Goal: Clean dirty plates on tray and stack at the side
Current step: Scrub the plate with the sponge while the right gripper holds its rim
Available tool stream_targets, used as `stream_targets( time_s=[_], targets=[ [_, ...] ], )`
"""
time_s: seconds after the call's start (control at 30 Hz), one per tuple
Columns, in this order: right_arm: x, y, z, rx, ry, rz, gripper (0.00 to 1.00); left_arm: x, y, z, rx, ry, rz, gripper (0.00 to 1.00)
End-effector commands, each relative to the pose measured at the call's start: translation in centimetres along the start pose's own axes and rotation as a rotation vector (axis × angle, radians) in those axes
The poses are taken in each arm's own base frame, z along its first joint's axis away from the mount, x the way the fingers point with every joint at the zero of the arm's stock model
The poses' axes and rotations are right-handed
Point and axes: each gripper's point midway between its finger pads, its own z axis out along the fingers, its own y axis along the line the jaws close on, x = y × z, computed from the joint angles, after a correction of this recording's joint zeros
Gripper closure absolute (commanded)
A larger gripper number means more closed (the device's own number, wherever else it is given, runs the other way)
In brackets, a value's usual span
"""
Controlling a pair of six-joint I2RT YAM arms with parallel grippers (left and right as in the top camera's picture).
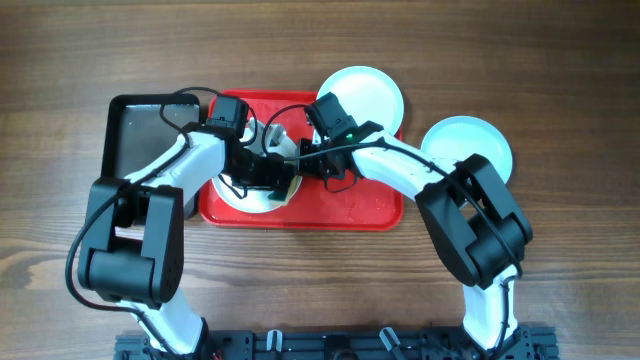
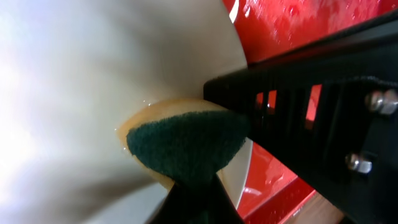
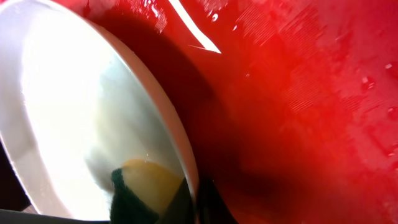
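Wooden surface point(image 1: 560, 300) carries everything. The red tray point(image 1: 350, 212) sits mid-surface and looks wet in the right wrist view. A smaller black tray point(image 1: 135, 130) lies just beside its left edge.

We count three plates. The tilted plate point(image 1: 236, 198) is at the red tray's near-left corner, with one edge lifted off the tray floor, probably so its face is open to scrubbing. The second plate point(image 1: 365, 90) overhangs the tray's far-right corner, half on and half off. The third plate point(image 1: 465, 135) lies flat on the surface to the right of the tray, apart from it. We judge that to be the stacking spot. Nothing is stacked yet.

The sponge point(image 2: 186, 143), green scourer over yellow foam, is pressed flat against the inside of the tilted plate near its rim.

The left pincer point(image 1: 262, 172) is clamped tight on the sponge, so it does the wiping. The right pincer point(image 1: 318, 160) is closed on the tilted plate's rim. We read that as bracing the plate so it doesn't slide on the slick tray under the sponge's push.

We judge the step to be mid-scrub. We can't tell whether the second plate is clean.
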Motion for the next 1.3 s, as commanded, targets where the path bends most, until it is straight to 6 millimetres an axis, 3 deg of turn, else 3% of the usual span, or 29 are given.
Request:
stream_targets(
  time_s=[0.0, 0.07, 0.2, 0.27, 0.37, 0.53, 0.67, 0.7, 0.8, 0.9, 1.1, 1.2, 1.27],
  targets=[
    [0.8, -1.3, 1.2, 0.033, 0.034, 0.021, 0.96, -1.8, 5.1, 0.0, -0.289, -0.104, -0.168, 0.96],
    [0.8, -1.3, 1.2, 0.033, 0.034, 0.021, 0.96, -3.4, 8.4, -1.5, -0.480, -0.220, -0.273, 0.96],
    [0.8, -1.4, 1.2, 0.035, 0.037, 0.022, 0.96, -5.0, 11.8, -4.8, -0.713, -0.390, -0.409, 0.96],
    [0.8, -1.4, 1.2, 0.035, 0.037, 0.021, 0.96, -4.4, 12.6, -6.0, -0.789, -0.394, -0.467, 0.96],
    [0.8, -1.4, 1.2, 0.035, 0.036, 0.021, 0.96, -1.3, 12.9, -6.4, -0.857, -0.278, -0.516, 0.96],
    [0.8, -1.4, 1.1, 0.033, 0.037, 0.005, 0.96, 3.8, 11.9, -5.8, -0.842, -0.022, -0.502, 0.96],
    [0.8, -1.4, 1.1, 0.032, 0.037, 0.006, 0.96, 4.4, 7.1, -2.3, -0.487, 0.155, -0.256, 0.96],
    [0.8, -1.4, 1.1, 0.032, 0.038, 0.006, 0.96, 4.3, 4.2, -1.2, -0.291, 0.187, -0.137, 0.96],
    [0.8, -1.4, 1.1, 0.032, 0.038, 0.006, 0.96, 3.3, -0.2, -0.3, -0.013, 0.160, 0.020, 0.96],
    [0.8, -1.4, 1.1, 0.029, 0.041, 0.006, 0.96, 1.0, -0.2, -0.1, -0.009, 0.071, 0.040, 0.96],
    [0.9, -1.4, 1.1, 0.032, 0.043, 0.008, 0.96, -6.5, 2.7, -1.0, -0.184, -0.240, -0.093, 0.96],
    [1.0, -1.5, 1.1, 0.035, 0.047, 0.005, 0.96, -8.3, 4.8, -2.4, -0.311, -0.335, -0.181, 0.96],
    [1.1, -1.6, 1.1, 0.039, 0.051, 0.006, 0.96, -8.2, 6.4, -3.9, -0.434, -0.345, -0.257, 0.96]
  ],
)
